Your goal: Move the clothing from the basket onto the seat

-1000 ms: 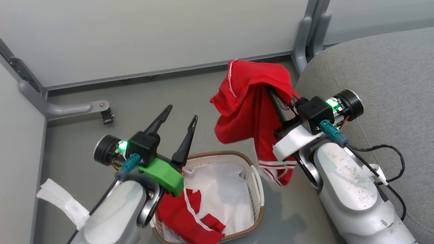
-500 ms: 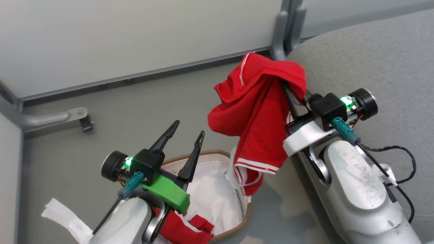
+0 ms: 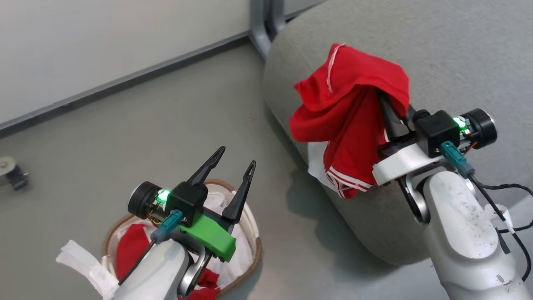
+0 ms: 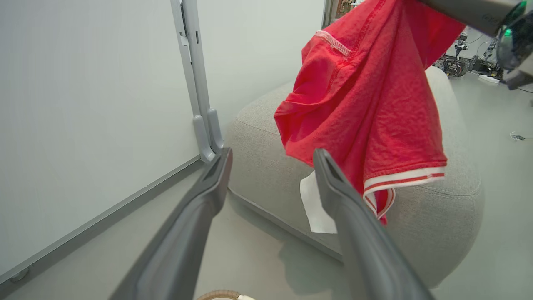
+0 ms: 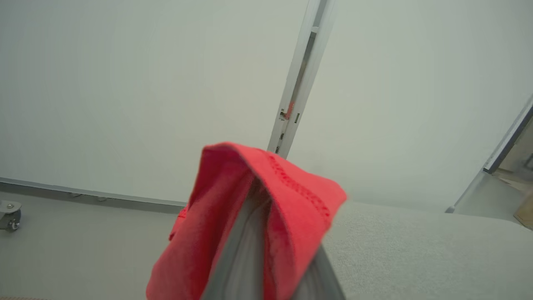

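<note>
Pinching a red garment between its pressed-together fingers, the right gripper hung above the rounded edge of the grey seat. The cloth draped over the fingertips and hid them. Its white-striped hem dangled down along the seat's side, but whether it touched the upholstery could not be told. A white flap hung from the garment, just off the seat's edge. The basket stood on the floor well apart from the seat, off its left side in the head view. A second red garment lay inside it on the white liner. The left gripper hovered above that basket, away from the seat. Its two dark fingers were spread wide and held nothing, pointing toward the seat in its own wrist view.
</note>
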Tool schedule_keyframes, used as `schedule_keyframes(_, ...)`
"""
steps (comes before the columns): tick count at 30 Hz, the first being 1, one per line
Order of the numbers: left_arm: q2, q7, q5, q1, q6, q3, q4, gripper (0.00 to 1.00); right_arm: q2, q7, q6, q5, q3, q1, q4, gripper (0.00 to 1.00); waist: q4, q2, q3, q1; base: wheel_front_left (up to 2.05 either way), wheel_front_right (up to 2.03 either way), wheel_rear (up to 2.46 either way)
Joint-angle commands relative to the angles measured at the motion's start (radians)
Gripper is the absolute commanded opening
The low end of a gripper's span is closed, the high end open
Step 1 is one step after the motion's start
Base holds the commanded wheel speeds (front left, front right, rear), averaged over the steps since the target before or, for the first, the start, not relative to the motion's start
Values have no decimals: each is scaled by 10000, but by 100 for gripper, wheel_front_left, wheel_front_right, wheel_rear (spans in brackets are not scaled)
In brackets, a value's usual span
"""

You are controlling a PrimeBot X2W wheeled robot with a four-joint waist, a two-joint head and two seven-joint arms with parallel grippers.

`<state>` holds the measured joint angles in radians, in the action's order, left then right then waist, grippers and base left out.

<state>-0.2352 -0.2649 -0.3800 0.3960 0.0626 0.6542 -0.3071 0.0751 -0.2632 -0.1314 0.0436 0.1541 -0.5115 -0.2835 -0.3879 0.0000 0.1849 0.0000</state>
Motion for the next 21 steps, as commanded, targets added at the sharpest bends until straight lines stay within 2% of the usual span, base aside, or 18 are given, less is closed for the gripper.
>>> schedule_keyframes(1, -37, 9, 35, 161, 30, 28, -74, 100, -53, -25, 14, -59, -125, 136, 82, 0, -1036, 0, 804, 0, 0, 0, 0)
schedule_keyframes(6, 46, 39, 101, 352, 68, 159, -175, 100, -118, -25, 14, -75, -580, 233, 184, 0, -1162, 0, 1134, 0, 0, 0, 0)
schedule_keyframes(12, 250, 74, 80, 597, 130, 357, -181, 100, 144, -26, 14, 106, -1064, -316, 151, 0, -697, 0, 1570, 0, 0, 0, 0)
schedule_keyframes(17, 329, 124, 155, 792, 145, 472, -168, 100, 779, -26, 14, 316, -1445, -1349, -19, 0, -47, 0, 1980, 0, 0, 0, 0)
schedule_keyframes(21, 252, 143, 259, 1017, 136, 526, -119, 100, 1646, -25, 14, 482, -1853, -2675, -316, 0, 558, 0, 2383, 0, 0, 0, 0)
